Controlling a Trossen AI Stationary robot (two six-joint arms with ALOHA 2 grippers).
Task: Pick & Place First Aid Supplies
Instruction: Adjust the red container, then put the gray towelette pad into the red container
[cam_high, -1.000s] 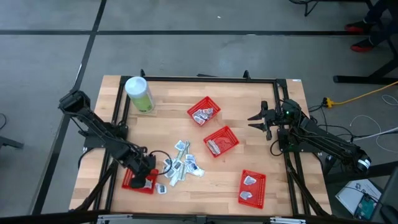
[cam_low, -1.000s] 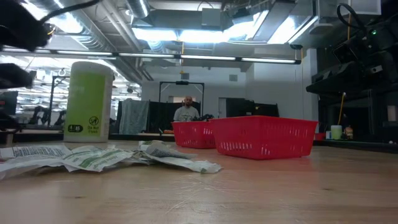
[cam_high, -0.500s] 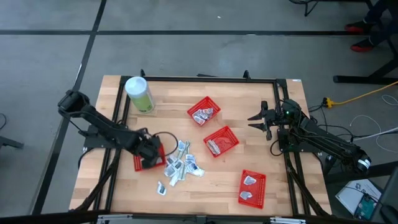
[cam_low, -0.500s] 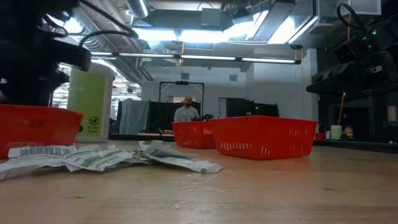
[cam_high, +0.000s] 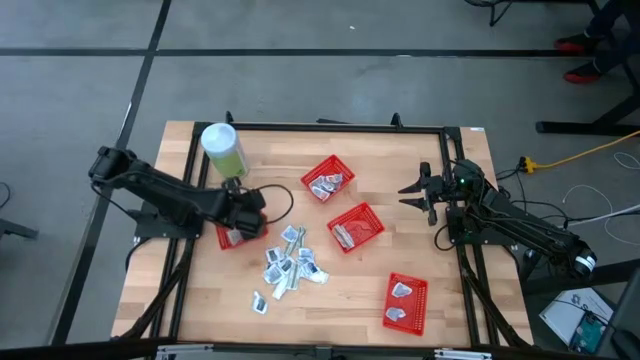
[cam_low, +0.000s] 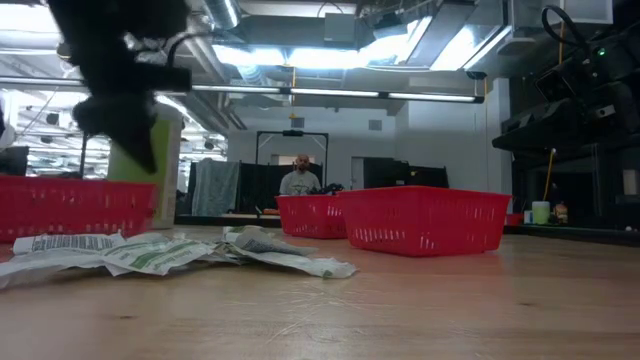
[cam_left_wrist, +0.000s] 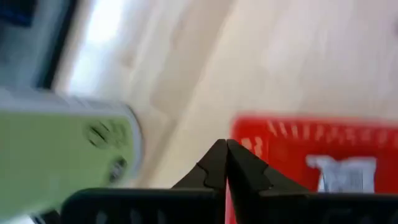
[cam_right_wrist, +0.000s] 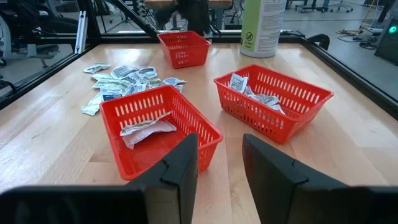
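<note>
The first aid supplies (cam_high: 290, 262) lie as a loose pile of small white-grey packets at the table's middle, also seen in the low view (cam_low: 170, 250). Left of the pile, my left gripper (cam_high: 243, 222) is shut on a small red mesh basket (cam_high: 226, 238) with one white packet (cam_left_wrist: 345, 174) inside. The same gripper shows dark in the low view (cam_low: 140, 160), above that basket (cam_low: 70, 205). My right gripper (cam_high: 412, 193) waits open at the table's right edge, and nothing is between its fingers (cam_right_wrist: 221, 155). My left gripper pinches the red basket's rim (cam_left_wrist: 239, 134) between its two shut fingers, at one end of the basket. The fingers slant down at it from the table's left side. The basket sits level in the hold. Whether its bottom touches the table I cannot tell.
A tall pale-green canister (cam_high: 224, 150) stands just beyond the held basket, at the far left. Three more red baskets hold packets: one far middle (cam_high: 328, 178), one at centre (cam_high: 356, 226), one near right (cam_high: 406, 302). A person stands in the room behind (cam_low: 300, 178).
My left gripper, still shut, has swung from the table's near left toward the far edge and the canister, turning as it went. The red basket has travelled with it, from near the front edge to a spot beside the pile, close to the canister.
</note>
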